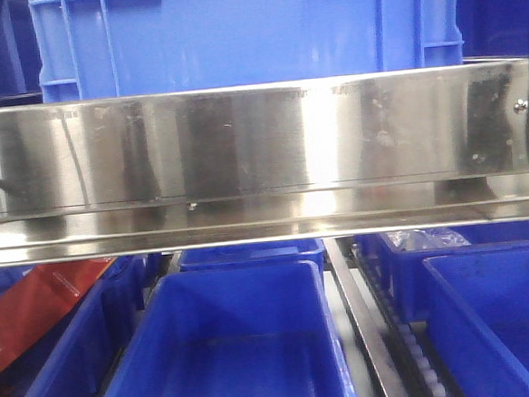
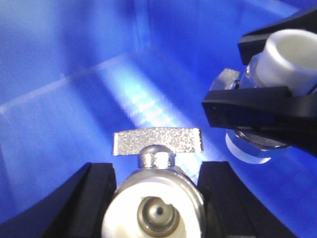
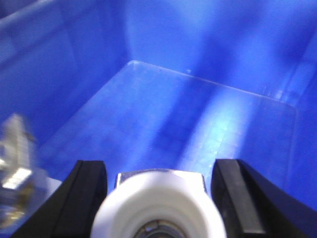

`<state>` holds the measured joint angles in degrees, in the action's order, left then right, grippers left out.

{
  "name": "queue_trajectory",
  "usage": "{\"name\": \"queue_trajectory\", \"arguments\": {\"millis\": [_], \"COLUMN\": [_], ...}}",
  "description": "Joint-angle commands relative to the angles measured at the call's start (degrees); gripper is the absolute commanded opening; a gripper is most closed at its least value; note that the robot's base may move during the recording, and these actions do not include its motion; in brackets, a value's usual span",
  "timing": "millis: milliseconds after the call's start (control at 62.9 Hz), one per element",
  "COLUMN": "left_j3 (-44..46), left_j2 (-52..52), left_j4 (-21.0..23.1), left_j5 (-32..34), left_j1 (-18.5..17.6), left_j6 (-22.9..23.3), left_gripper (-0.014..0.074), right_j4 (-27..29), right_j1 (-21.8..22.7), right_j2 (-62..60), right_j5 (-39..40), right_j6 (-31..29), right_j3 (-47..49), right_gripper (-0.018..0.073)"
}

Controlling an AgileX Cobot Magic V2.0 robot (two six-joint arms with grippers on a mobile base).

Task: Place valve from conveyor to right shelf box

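Observation:
Both wrist views look down into a blue box (image 2: 74, 74) (image 3: 198, 114). My left gripper (image 2: 157, 198) is shut on a valve (image 2: 157, 144), a metal body with a white end cap and a flat silver T-handle pointing away. My right gripper (image 3: 159, 193) is shut on a second valve (image 3: 159, 208), whose white cap fills the space between its black fingers. In the left wrist view the right gripper (image 2: 225, 77) hangs at the upper right with that valve (image 2: 287, 54) in it. The left-held valve (image 3: 15, 158) shows blurred at the right wrist view's left edge. The conveyor is out of both wrist views.
In the front view a wide stainless steel shelf beam (image 1: 261, 153) crosses the frame, with a blue crate (image 1: 243, 27) above it. Below it stand open blue bins (image 1: 229, 346) (image 1: 500, 318), a roller track (image 1: 411, 352) between them, and a red package (image 1: 36, 305) at left.

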<state>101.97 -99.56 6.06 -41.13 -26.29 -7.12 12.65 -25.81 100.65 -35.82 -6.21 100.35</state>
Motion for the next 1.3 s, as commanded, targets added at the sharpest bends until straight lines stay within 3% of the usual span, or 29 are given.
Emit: {"name": "queue_trajectory", "arguments": {"millis": [0,223,318,461,604,684,763,970,1209,1288], "left_j3": [1.0,1.0,1.0,1.0,1.0,1.0,1.0,1.0,1.0,1.0], "left_j2": [0.3,0.3,0.3,0.3,0.3,0.3,0.3,0.3,1.4,3.1], "left_j4": [0.8,0.8,0.8,0.8,0.8,0.8,0.8,0.8,1.2,4.5], "left_j5": [3.0,3.0,3.0,2.9,2.9,2.9,2.9,3.1,3.1,2.6], "left_j1": [-0.3,-0.3,-0.3,-0.3,-0.3,-0.3,-0.3,-0.3,-0.1,-0.2], "left_j6": [0.0,0.0,0.0,0.0,0.0,0.0,0.0,0.0,0.0,0.3], "left_gripper": [0.0008,0.0317,0.0403,0.0428,0.0408,0.036,0.0262,-0.0111,-0.0111,-0.0111], "right_j4": [0.2,0.2,0.2,0.2,0.2,0.2,0.2,0.2,0.5,0.5], "right_j1": [-0.1,-0.1,-0.1,-0.1,-0.1,-0.1,-0.1,-0.1,0.1,0.1], "right_j2": [-1.1,-1.0,-1.0,-1.0,-1.0,-1.0,-1.0,-1.0,-2.6,-4.6], "right_j5": [3.8,4.8,4.8,4.7,4.1,4.0,3.8,3.8,2.8,0.6], "right_j6": [-0.4,-0.4,-0.4,-0.4,-0.4,-0.4,-0.4,-0.4,-0.4,-0.4], "right_j3": [1.0,1.0,1.0,1.0,1.0,1.0,1.0,1.0,1.0,1.0], "right_gripper": [0.0097,0.0295,0.0367,0.047,0.0482,0.0435,0.0315,-0.0169,-0.0162,-0.0162]}}
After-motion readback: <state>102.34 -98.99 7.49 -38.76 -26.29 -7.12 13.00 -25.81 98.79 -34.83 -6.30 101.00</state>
